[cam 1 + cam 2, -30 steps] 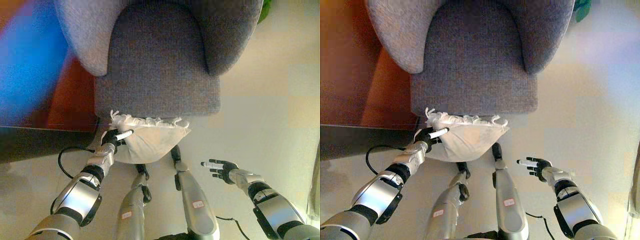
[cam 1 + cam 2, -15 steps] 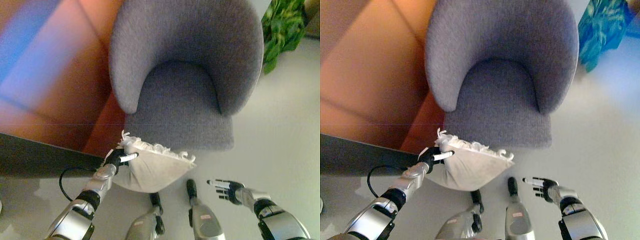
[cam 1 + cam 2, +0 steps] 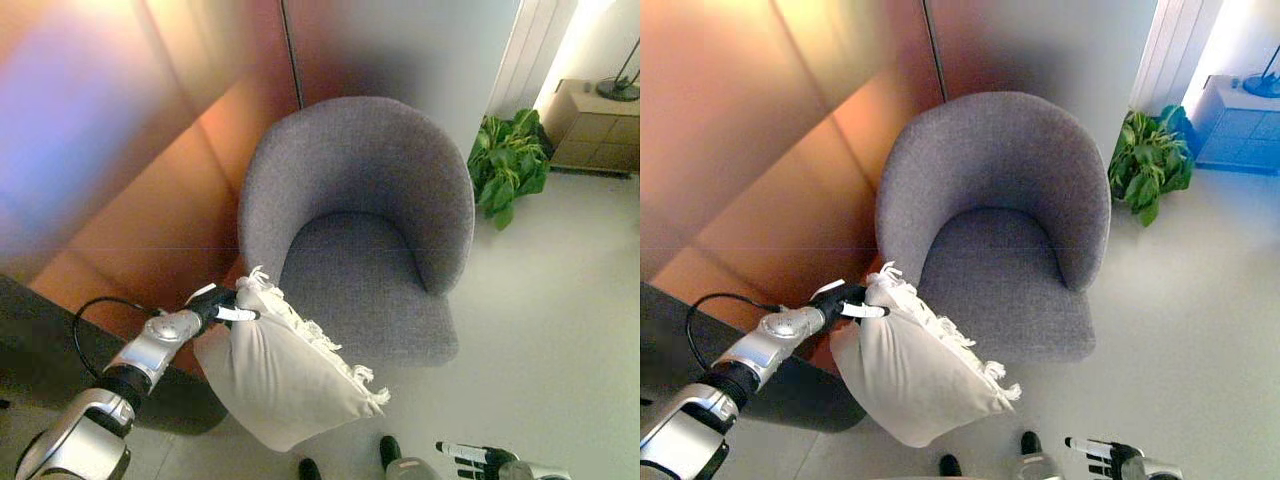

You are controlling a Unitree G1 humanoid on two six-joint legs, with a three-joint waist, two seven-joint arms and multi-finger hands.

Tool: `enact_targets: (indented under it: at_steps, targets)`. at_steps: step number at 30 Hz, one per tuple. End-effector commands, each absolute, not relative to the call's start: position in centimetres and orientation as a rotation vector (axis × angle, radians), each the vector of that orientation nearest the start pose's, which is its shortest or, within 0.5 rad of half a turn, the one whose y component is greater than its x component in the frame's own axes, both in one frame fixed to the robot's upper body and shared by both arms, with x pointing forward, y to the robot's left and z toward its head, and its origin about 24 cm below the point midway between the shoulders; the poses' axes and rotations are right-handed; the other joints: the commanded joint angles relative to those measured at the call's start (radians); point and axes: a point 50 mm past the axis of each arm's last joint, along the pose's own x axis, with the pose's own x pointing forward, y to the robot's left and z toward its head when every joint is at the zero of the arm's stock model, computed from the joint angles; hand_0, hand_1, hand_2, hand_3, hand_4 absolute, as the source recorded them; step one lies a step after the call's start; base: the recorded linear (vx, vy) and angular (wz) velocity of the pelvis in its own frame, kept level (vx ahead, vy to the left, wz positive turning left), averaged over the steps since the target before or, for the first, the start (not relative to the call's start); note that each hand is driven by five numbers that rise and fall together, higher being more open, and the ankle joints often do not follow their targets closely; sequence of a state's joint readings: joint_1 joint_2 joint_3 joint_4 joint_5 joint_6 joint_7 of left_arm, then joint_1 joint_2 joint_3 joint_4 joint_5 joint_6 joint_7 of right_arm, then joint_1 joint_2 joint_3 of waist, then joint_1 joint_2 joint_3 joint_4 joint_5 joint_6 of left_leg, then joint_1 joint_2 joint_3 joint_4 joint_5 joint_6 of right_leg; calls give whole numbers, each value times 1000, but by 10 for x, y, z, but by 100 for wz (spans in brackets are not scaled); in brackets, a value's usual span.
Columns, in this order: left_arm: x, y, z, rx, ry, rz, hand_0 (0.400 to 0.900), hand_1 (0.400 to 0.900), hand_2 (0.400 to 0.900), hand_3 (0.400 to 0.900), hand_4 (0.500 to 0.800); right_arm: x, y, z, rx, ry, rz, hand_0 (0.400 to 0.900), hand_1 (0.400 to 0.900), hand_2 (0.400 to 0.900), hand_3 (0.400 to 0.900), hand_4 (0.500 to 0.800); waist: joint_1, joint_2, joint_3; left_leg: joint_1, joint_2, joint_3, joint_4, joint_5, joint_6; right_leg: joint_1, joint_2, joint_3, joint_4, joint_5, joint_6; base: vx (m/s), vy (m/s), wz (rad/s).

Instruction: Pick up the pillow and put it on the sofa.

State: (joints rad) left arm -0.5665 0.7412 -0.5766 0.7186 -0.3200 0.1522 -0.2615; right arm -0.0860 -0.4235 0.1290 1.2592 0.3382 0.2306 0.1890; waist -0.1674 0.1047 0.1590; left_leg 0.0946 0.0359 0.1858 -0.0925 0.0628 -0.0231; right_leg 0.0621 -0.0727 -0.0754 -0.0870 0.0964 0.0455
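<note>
Left eye view: 1 pillow (image 3: 280, 385), 1 sofa (image 3: 360, 230), 1 plant (image 3: 508, 165).

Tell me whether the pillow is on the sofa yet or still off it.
Off it. The pillow hangs from the left hand, pinched at its top corner, in front of the sofa, whose seat is bare.

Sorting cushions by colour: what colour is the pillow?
Off-white pillow with a white fringe, clearest in the right eye view.

Left hand (image 3: 215, 303) raised, fingers clenched; right hand (image 3: 478, 457) low, fingers straight
</note>
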Motion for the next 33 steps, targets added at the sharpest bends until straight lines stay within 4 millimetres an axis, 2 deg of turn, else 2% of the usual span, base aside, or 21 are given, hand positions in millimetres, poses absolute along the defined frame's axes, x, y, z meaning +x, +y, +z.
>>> enact_targets:
  at_steps: [1,6,8,17,24,25,26,27,33]
  targets:
    - [387,263,200,692,91,-157,400,400,400,400,500,86,-314,-135,-12,1368,-258,900,900,900,900,800,-38,22,-122,71,-73,38,24,-113,-18,23,5,-17,49,-77,75,64,-29,-8]
    - [397,262,247,711,46,-68,400,400,400,400,500,80,-315,-135,26,1375,-294,900,900,900,900,800,-67,40,-139,82,-68,61,24,-115,-21,25,8,-4,40,-70,83,64,-47,-12]
    - [399,263,257,693,48,-29,400,400,400,400,500,78,-314,-137,52,1380,-318,900,900,900,900,800,-79,48,-144,85,-68,70,26,-117,-22,24,10,5,36,-67,85,66,-64,-16]
    - [400,279,260,623,91,99,400,400,400,400,500,56,-313,-141,114,1429,-393,900,900,900,900,800,-136,85,-151,89,-65,102,27,-117,-23,7,25,53,31,-62,91,76,-56,-15]
    - [400,280,265,558,99,118,400,400,400,400,500,46,-314,-141,119,1437,-404,900,900,900,900,800,-173,100,-152,77,-60,121,36,-120,-24,-14,37,89,24,-53,95,73,-61,-15]
    - [401,280,264,542,106,117,512,512,512,512,567,44,-315,-142,121,1441,-408,900,900,900,900,800,-178,101,-152,76,-59,126,36,-120,-23,-18,39,94,22,-52,95,53,-53,-17]
    - [401,280,263,538,112,117,645,645,645,645,647,44,-315,-142,122,1444,-408,900,900,900,900,800,-180,101,-152,75,-59,127,37,-121,-23,-19,41,96,22,-52,95,62,-68,-20]
    - [401,280,260,533,122,115,900,900,900,900,800,42,-315,-142,122,1448,-414,900,900,900,900,800,-184,101,-151,74,-57,131,38,-122,-23,-22,43,102,22,-52,96,43,-53,-16]
    - [404,271,243,540,167,80,900,900,900,900,800,34,-313,-143,115,1463,-412,900,900,900,900,800,-192,95,-150,69,-53,137,43,-123,-19,-30,46,112,24,-52,95,17,-34,-9]
